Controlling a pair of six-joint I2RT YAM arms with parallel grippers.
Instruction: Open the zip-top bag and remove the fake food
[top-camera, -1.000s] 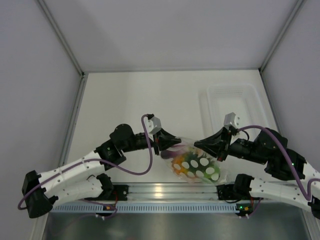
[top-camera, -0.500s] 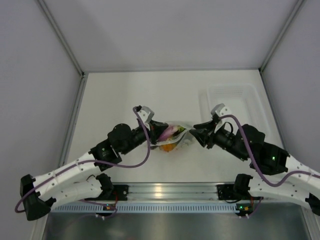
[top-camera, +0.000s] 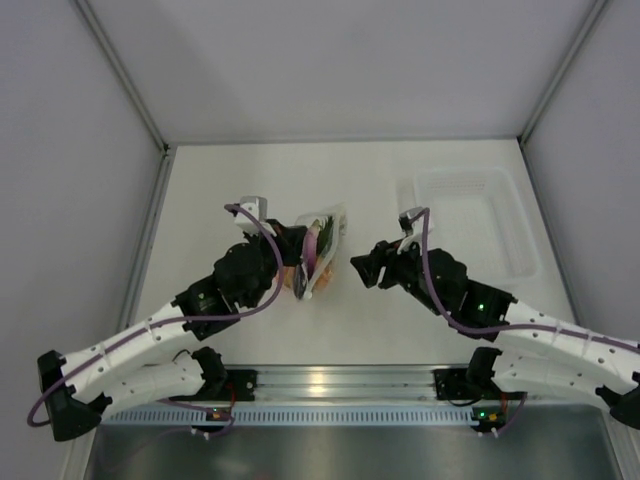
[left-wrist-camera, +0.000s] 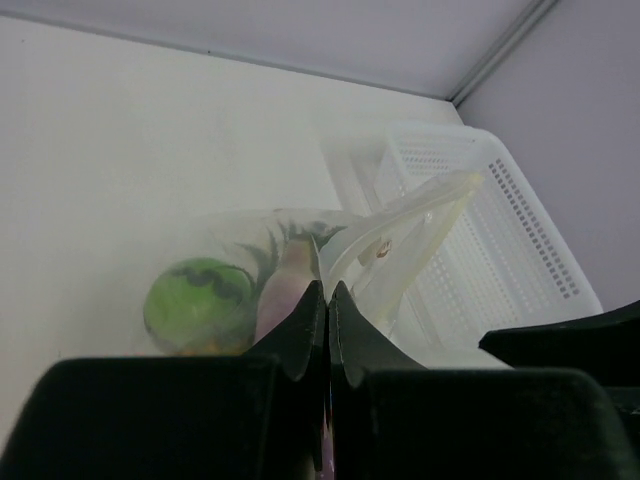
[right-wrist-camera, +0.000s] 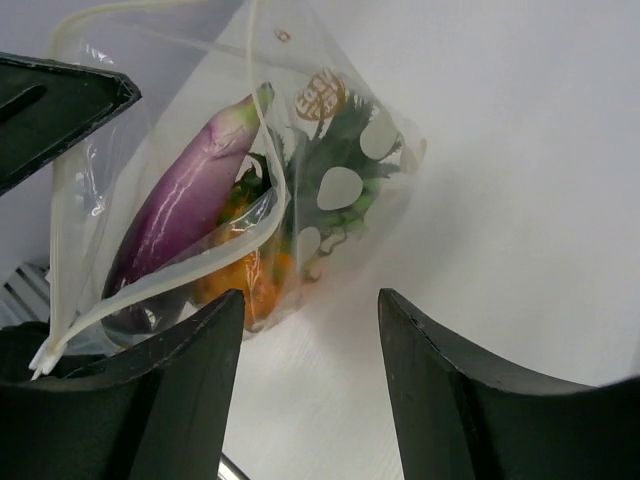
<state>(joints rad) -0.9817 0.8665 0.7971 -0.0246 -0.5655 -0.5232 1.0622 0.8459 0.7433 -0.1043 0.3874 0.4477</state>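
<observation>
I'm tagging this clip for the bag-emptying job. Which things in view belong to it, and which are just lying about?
Belongs to the job:
- zip-top bag, pinched by the left tool
- purple eggplant, green ball and orange toy, all inside the bag
- right tool, open and apart from the bag

Just lying about:
- clear tray, right of the bag
</observation>
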